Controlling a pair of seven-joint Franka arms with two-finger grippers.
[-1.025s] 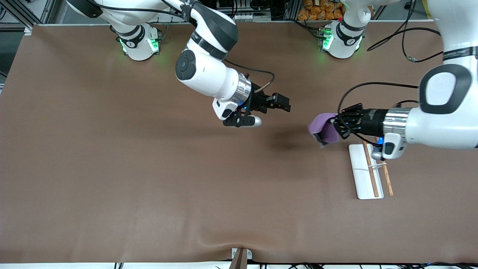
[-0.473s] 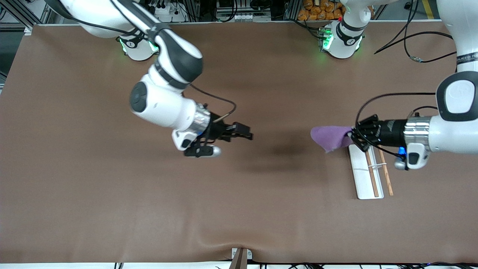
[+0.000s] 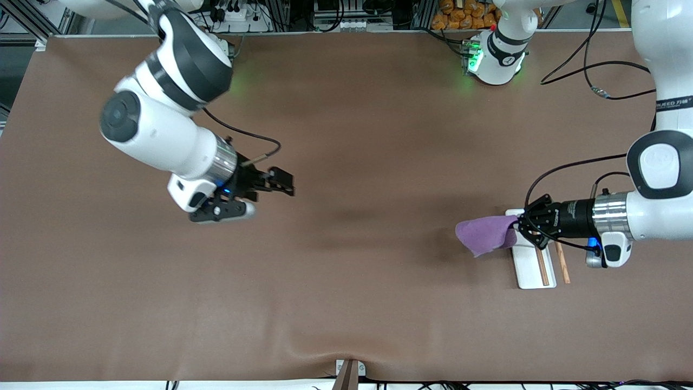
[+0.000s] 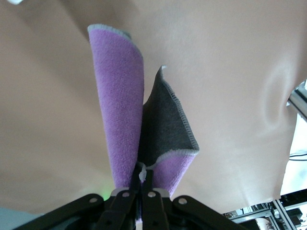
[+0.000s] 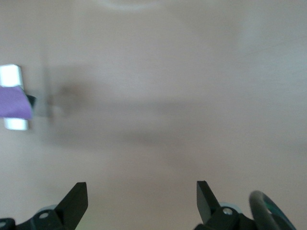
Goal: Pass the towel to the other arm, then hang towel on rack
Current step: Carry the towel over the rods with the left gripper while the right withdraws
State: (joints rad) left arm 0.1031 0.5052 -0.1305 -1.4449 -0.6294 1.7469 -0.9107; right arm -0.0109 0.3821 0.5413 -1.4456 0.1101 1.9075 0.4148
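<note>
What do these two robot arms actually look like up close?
Both arms are glossy white with black joint bands and a silver ring at the wrist. Each ends in a black two-fingered pincer: the left pincer, the right pincer. Thin black cables loop beside each wrist, small blue lights glow there, and the bases shine green.

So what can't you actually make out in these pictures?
- Rack: in the front view, the left gripper and the towel cover the end farther from the camera.
- Towel: whether it touches the rack yet; the front view looks straight down.
- Left gripper: its fingertips are buried in the cloth in the left wrist view.
- Right gripper: the right wrist view is blurred, and the rack is tiny at its edge.
</note>
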